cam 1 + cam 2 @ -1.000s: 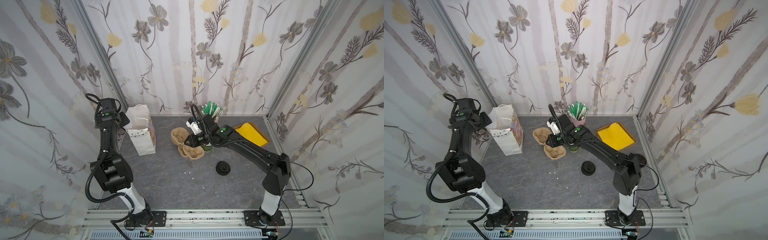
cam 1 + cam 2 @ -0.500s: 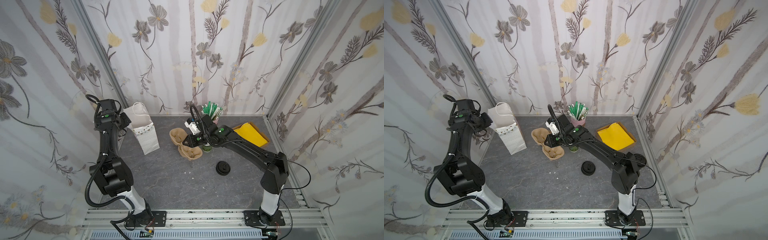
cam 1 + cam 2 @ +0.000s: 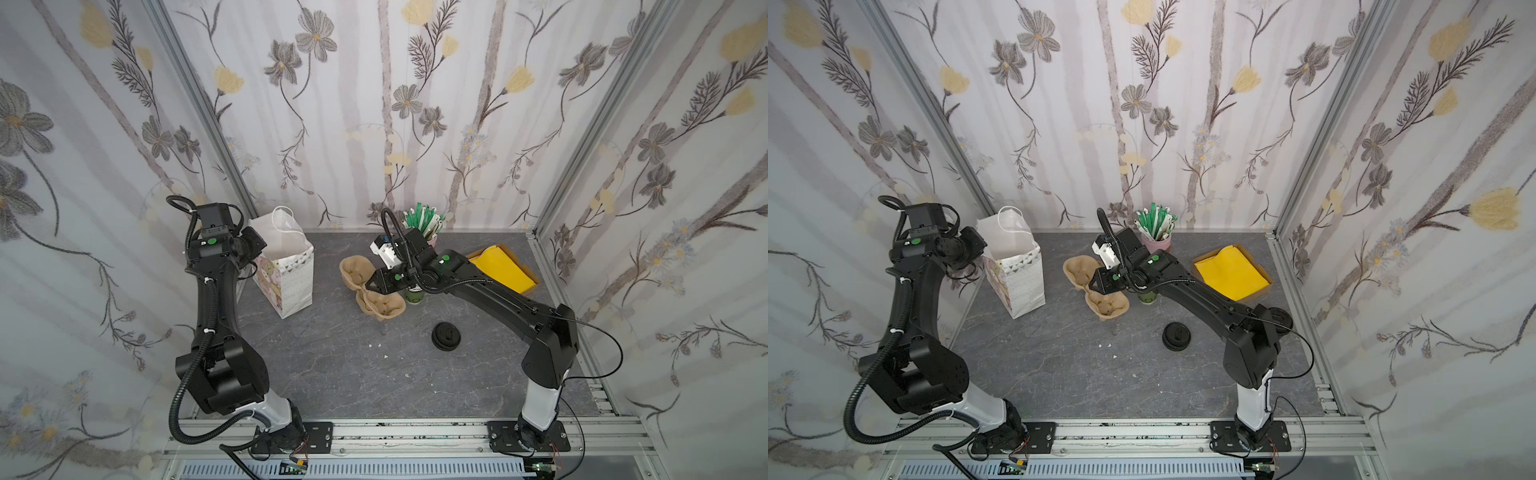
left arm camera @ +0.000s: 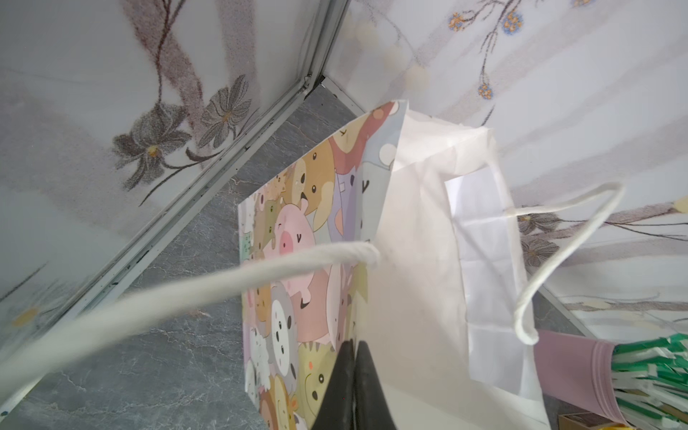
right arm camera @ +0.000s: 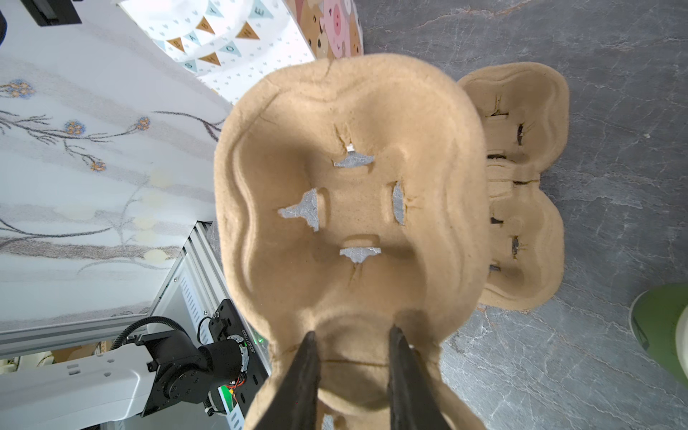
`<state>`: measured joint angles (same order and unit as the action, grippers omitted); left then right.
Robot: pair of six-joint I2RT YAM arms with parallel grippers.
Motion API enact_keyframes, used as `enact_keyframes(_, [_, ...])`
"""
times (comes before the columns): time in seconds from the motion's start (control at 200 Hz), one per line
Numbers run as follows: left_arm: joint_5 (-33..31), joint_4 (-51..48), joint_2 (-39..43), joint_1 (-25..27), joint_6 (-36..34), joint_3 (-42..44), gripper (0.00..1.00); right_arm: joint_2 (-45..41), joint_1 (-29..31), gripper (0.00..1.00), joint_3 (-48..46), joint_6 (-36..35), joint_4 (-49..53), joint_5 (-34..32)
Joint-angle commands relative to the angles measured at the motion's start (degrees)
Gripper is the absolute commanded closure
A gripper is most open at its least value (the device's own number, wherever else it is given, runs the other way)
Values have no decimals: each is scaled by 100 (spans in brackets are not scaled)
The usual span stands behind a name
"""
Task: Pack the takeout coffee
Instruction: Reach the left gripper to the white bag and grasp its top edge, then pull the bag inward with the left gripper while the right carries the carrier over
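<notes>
Moved since a second ago: white handled bag (image 3: pixel 291 270), turned roughly in place beside the left arm, now upright and open-mouthed. The left gripper (image 4: pixel 353 346) has closed, jaws pressed flat on the bag's top edge, so the bag is judged ready to receive. Takeout coffee: no lidded cup identifiable; the only candidate, a green paper cup (image 3: pixel 414 296), stands under the right forearm, top hidden. Outward: right gripper (image 5: pixel 352 333) pinches the bridge of a pulp cup carrier (image 5: pixel 353 178) above a second carrier (image 5: pixel 521 186); loose black lids (image 3: pixel 445 337) lie apart, so lidding and loading appear outstanding.
</notes>
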<state>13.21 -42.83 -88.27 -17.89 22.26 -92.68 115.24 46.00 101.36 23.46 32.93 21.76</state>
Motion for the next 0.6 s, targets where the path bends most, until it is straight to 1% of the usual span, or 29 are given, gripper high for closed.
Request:
enact_keyframes(0.0, [193, 164, 477, 51, 374, 369, 100, -187, -27, 76, 9, -86, -87, 109])
enact_keyframes(0.285, [464, 251, 2052, 457, 955, 1534, 100, -657, -143, 76, -55, -98, 363, 91])
enact_keyframes(0.39, [796, 266, 2540, 638, 1166, 1809, 100, -885, -174, 76, -88, 11, 484, 143])
enact_keyframes(0.595, [1600, 259, 3585, 727, 1525, 2391, 100, -1364, -247, 76, -182, 139, 751, 146])
